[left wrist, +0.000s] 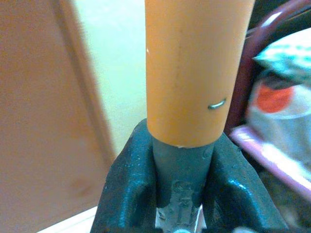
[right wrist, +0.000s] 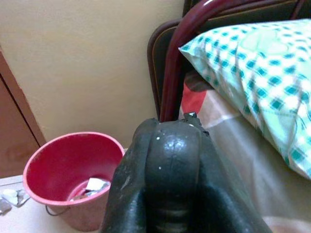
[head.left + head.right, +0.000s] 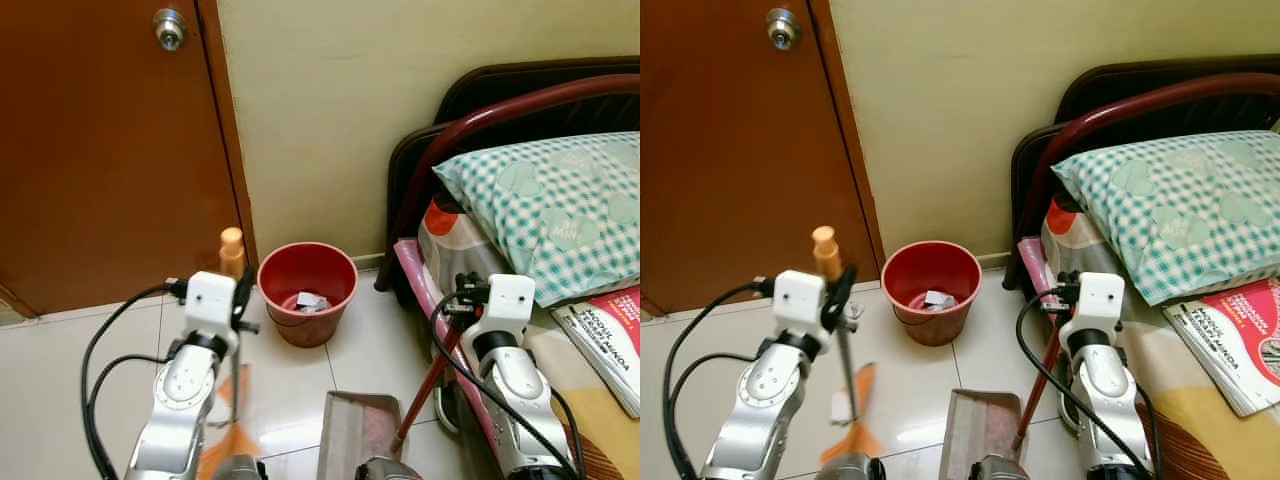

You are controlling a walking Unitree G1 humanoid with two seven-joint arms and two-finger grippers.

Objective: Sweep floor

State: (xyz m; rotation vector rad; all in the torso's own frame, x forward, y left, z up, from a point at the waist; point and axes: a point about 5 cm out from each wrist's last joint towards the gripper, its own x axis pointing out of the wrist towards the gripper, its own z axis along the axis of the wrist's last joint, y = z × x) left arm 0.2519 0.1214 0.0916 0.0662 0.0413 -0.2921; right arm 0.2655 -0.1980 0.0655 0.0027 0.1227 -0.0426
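Dustpan [image 3: 358,432] sits on the floor [image 3: 60,370] right below me, its red handle clamped in my right gripper [image 3: 468,290]; my left gripper [image 1: 177,170] is clenched round the orange broom [image 3: 232,252] standing upright; red bucket [image 3: 307,290] ahead by the wall, bed [image 3: 560,350] on my right.

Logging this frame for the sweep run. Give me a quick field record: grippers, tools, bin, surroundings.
left gripper: shut on broom handle, orange tip up
right gripper: shut on dustpan handle, dark red, slanting down
dustpan: on tiled floor between the arms
red bucket: by the wall, near door; crumpled paper inside
bed: on robot's right, checked pillow, book
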